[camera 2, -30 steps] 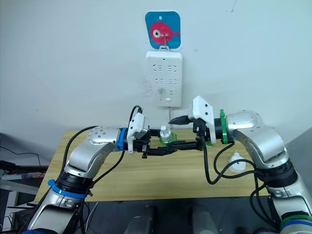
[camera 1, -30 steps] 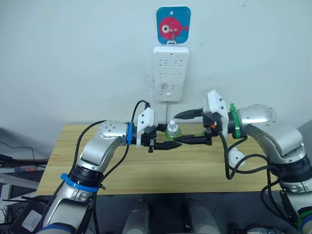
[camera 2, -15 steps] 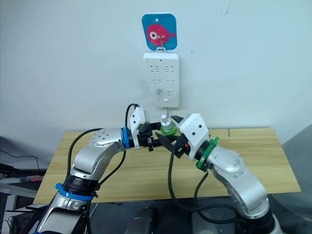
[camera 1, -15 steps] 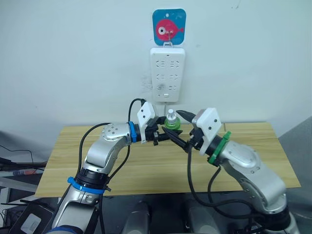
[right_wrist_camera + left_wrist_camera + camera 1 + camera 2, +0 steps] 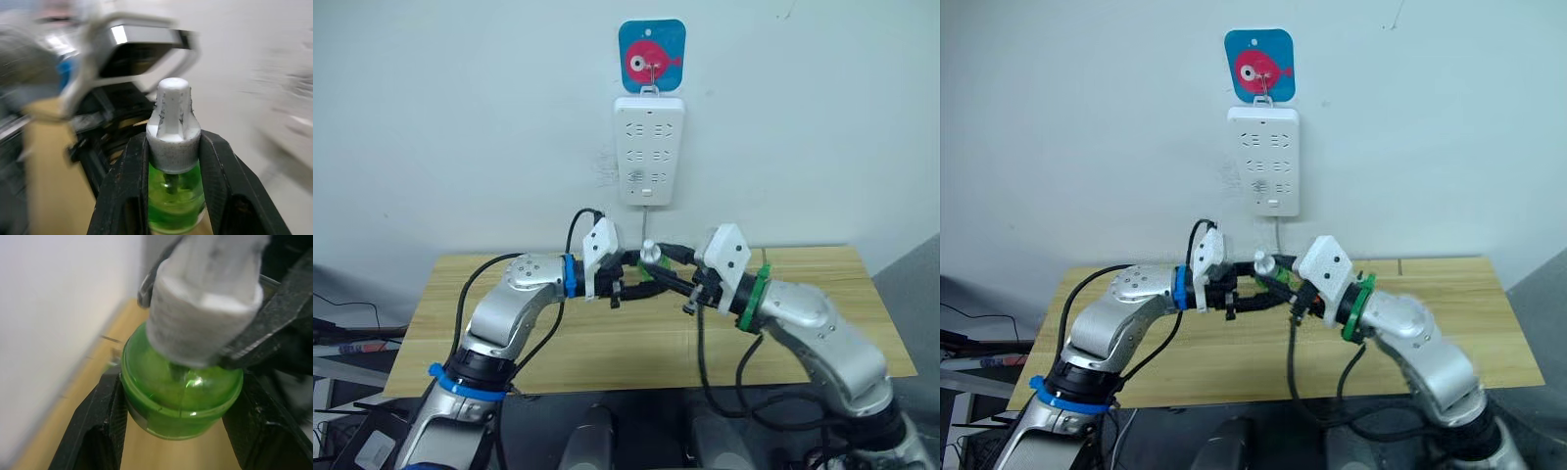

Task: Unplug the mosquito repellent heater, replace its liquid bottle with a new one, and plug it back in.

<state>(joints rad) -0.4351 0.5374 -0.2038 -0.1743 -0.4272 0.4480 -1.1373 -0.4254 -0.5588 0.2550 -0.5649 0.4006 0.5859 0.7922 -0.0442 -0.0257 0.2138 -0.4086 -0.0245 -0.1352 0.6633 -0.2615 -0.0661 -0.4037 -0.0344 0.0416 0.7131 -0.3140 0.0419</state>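
The liquid bottle [image 5: 651, 257], green with a white cap, is held in the air above the wooden table [image 5: 597, 338], between both arms. My left gripper [image 5: 178, 431] is shut on its green body [image 5: 181, 387], a black finger on each side. My right gripper [image 5: 173, 161] is shut on the bottle [image 5: 173, 127] at the white cap and neck. In the eye views the left gripper [image 5: 634, 282] comes from the left and the right gripper [image 5: 664, 266] from the right, meeting at the bottle. The mosquito repellent heater is out of view.
A long white power strip [image 5: 649, 149] hangs on the wall under a blue fish hook plate [image 5: 652, 54], its cord dropping behind the bottle. The table's far edge meets the wall.
My right gripper has closed onto the bottle's cap. The bottle and both grippers sit a little lower than half a second ago, and the bottle now leans. The left grip is unchanged.
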